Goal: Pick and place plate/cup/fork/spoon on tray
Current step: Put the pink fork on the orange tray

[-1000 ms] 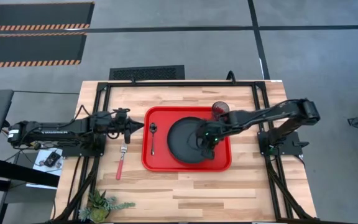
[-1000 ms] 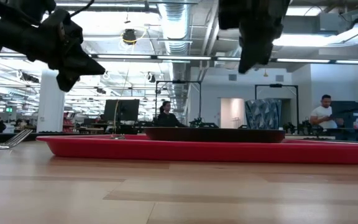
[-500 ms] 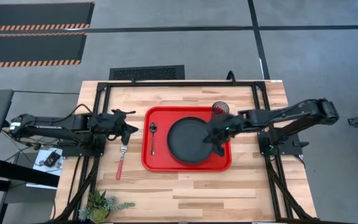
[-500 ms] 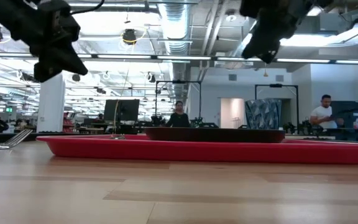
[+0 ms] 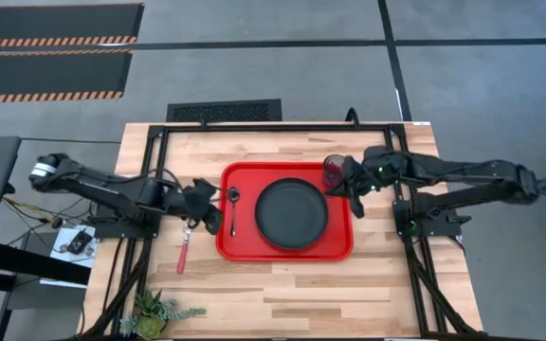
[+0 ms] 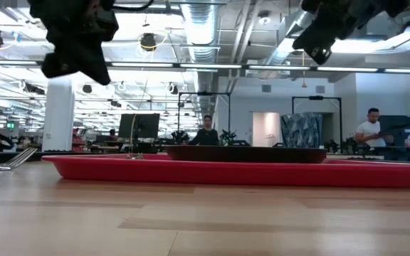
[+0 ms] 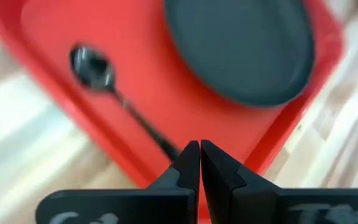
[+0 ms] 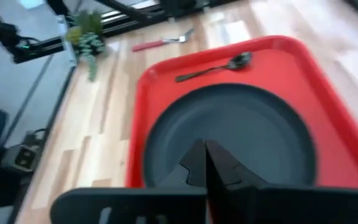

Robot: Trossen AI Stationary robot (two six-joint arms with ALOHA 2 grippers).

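The black plate (image 5: 292, 213) and the dark spoon (image 5: 233, 210) lie in the red tray (image 5: 284, 248). The dark-red cup (image 5: 335, 170) stands at the tray's far right corner; I cannot tell whether it is on the rim or beside it. The red-handled fork (image 5: 183, 250) lies on the wood left of the tray. My left gripper (image 5: 213, 219) is shut and empty, in the air between the fork's tines and the tray's left rim. My right gripper (image 5: 351, 189) is shut and empty, in the air beside the cup, over the tray's right rim.
A small potted plant (image 5: 154, 311) stands at the table's near left corner. Black frame rails (image 5: 150, 180) run along the table's left and right sides. Bare wood lies along the near edge (image 5: 292, 294). People show in the room beyond the table (image 6: 371, 131).
My right gripper has drawn back from over the plate, up and toward the table's right and far side, to beside the cup. My left gripper has gone a little toward the near edge, closer to the fork's tines. The tableware has not moved.
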